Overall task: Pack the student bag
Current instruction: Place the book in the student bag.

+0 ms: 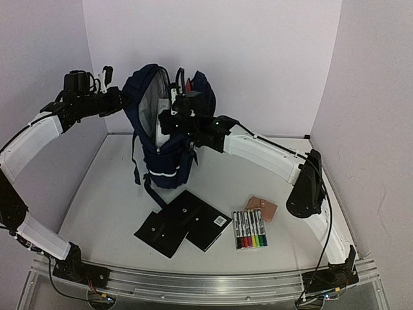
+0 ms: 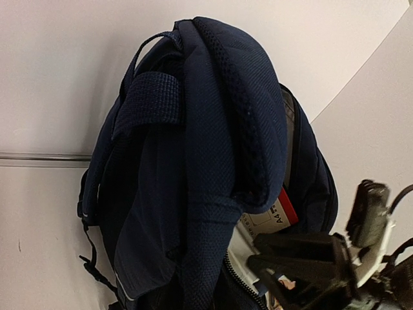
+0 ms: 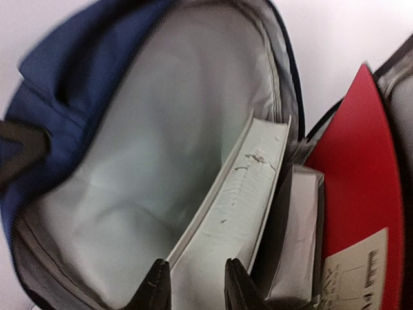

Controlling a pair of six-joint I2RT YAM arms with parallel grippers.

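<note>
The backpack (image 1: 164,161) stands upright and unzipped at the far left-centre of the counter (image 1: 97,200). The right fingers (image 3: 165,284) are inside its top, closing on a white book (image 3: 226,206) (a red folder (image 3: 355,181) sits just right). The left fingers (image 1: 105,72) are at the left side of the bag; how far they are open I cannot tell.
</note>
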